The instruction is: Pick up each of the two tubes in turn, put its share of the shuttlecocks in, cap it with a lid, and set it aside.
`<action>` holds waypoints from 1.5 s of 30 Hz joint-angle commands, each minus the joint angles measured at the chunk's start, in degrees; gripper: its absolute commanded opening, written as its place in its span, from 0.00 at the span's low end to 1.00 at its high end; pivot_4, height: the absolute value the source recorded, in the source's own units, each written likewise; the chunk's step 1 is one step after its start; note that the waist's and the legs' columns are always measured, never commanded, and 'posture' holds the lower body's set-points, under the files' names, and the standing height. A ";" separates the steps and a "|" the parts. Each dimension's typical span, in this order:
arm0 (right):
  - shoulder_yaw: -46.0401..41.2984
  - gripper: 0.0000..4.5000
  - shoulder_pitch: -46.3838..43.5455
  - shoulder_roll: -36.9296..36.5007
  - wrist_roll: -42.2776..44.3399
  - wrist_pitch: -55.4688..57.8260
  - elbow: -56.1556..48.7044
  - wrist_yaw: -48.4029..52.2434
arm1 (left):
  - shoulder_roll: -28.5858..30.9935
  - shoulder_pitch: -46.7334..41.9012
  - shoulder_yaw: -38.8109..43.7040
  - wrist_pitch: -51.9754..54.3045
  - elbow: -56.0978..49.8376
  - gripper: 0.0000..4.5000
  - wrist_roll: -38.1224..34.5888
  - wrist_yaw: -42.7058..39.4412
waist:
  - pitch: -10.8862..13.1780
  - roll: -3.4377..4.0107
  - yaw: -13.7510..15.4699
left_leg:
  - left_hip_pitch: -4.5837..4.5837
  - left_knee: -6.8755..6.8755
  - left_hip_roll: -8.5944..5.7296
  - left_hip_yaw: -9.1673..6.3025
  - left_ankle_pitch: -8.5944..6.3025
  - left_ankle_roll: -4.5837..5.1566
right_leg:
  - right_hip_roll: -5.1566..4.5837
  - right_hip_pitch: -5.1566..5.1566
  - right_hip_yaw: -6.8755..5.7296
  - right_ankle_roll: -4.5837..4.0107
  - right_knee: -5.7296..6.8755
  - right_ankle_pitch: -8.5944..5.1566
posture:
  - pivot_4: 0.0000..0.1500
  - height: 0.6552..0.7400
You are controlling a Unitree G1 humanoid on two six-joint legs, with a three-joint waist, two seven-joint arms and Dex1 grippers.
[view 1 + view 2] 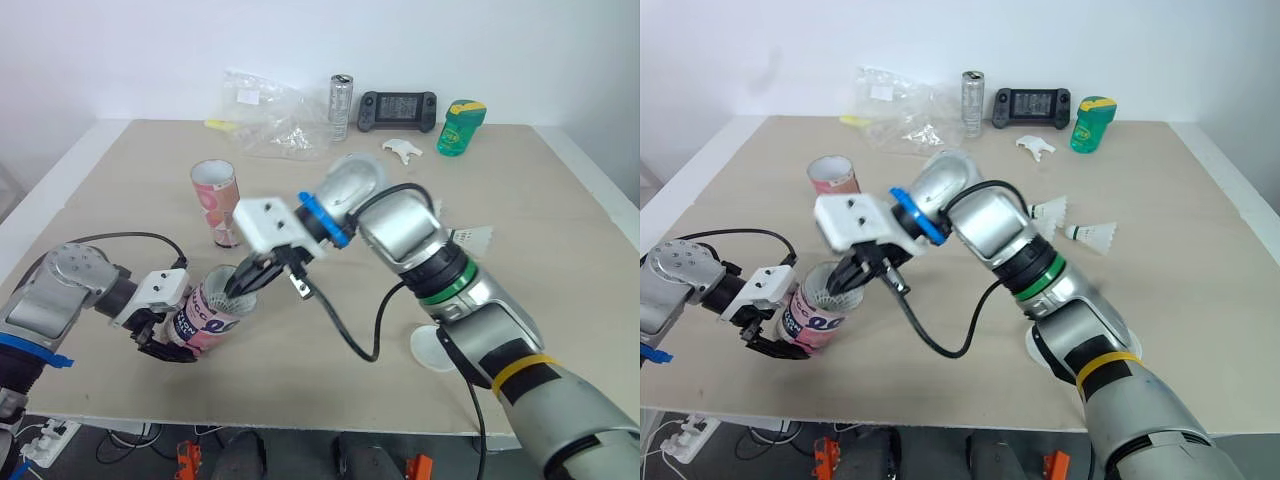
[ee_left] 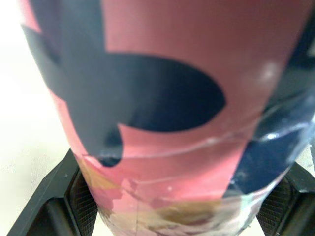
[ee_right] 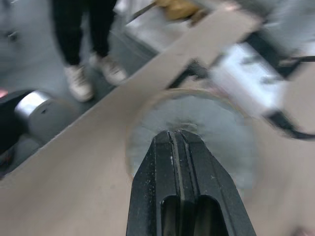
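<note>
Left to right. **Left pincer** (image 1: 172, 340), near the front-left edge of the surface (image 1: 560, 220): clenched on the lower part of the pink-and-navy tube (image 1: 210, 315). One black finger sits on either side of the tube wall, as the left wrist view shows. The tube leans, with its open mouth turned up toward the middle of the surface.

**Second tube** (image 1: 213, 200): stands upright and open on the surface, just behind the held tube and apart from both pincers.

**Right pincer** (image 1: 240, 290): reaches across from the right. Its fingers are pressed together and its tips are at the mouth of the pink-and-navy tube. In the right wrist view the tips lie over the white feather ring of a shuttlecock (image 3: 147, 128) seated inside the tube. Whether they pinch it cannot be told.

**Lid** (image 1: 428, 350): a white disc lying flat near the front edge, partly under the right arm.

**Loose shuttlecocks**: one (image 1: 1050, 210) and another (image 1: 1095, 233) lie on their sides just beside each other, right of centre and well apart from both pincers.

**Back edge**: crumpled plastic bag (image 1: 270, 110), can (image 1: 341, 107), game controller (image 1: 398, 110), green bottle (image 1: 461, 127).
</note>
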 commanded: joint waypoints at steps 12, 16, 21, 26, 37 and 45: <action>0.78 0.01 -8.83 14.10 -6.34 -10.09 19.12 2.23 | -0.07 3.94 1.53 2.82 -2.00 0.84 2.02 1.30 | -0.05 -0.08 -0.05 | -0.13 -0.03 0.04 -0.04 -0.02 -0.04 | 0.01 -0.15 -0.12 -0.11 0.03 -0.05 | 1.00 0.81; -5.41 0.01 -10.66 12.15 -1.99 -5.42 18.93 4.18 | -0.51 4.28 1.99 3.16 -2.26 0.84 2.27 1.40 | -0.03 -0.10 -0.03 | -0.29 -0.04 0.05 -0.11 -0.02 -0.04 | 0.02 -0.26 -0.21 -0.08 0.11 -0.03 | 1.00 0.81; -7.85 0.01 -10.73 1.70 7.47 0.65 11.06 4.68 | -1.14 4.18 2.06 3.28 -2.22 0.84 2.45 1.53 | 0.00 -0.17 0.28 | -0.35 -0.03 0.02 -0.15 -0.01 -0.05 | -0.01 -0.25 -0.24 -0.02 0.10 -0.03 | 1.00 0.81; -9.20 0.01 -6.98 -10.28 8.91 2.07 2.54 4.68 | -2.07 3.82 2.37 2.88 -2.17 0.84 2.24 1.89 | 0.00 -0.16 0.27 | -0.34 -0.02 0.00 -0.12 -0.01 -0.05 | -0.05 -0.22 -0.21 -0.01 0.06 -0.05 | 1.00 0.81; -20.31 0.27 14.22 -38.43 8.77 7.28 -17.50 3.88 | -12.14 1.03 8.87 3.46 -9.74 0.84 -7.06 6.47 | 0.39 -0.64 1.44 | -0.83 0.10 -0.14 -0.02 -0.01 -0.05 | -0.20 -0.40 -0.05 0.20 -0.15 -0.01 | 1.00 0.81; -19.02 0.88 28.05 -53.26 6.36 1.48 -20.85 4.68 | -23.50 -1.34 5.83 -1.43 -5.34 0.84 -6.09 11.97 | 0.49 -0.48 0.78 | -0.86 0.02 -0.08 -0.08 -0.23 0.16 | -0.01 -0.52 -0.04 -0.06 -0.11 0.00 | 1.00 0.81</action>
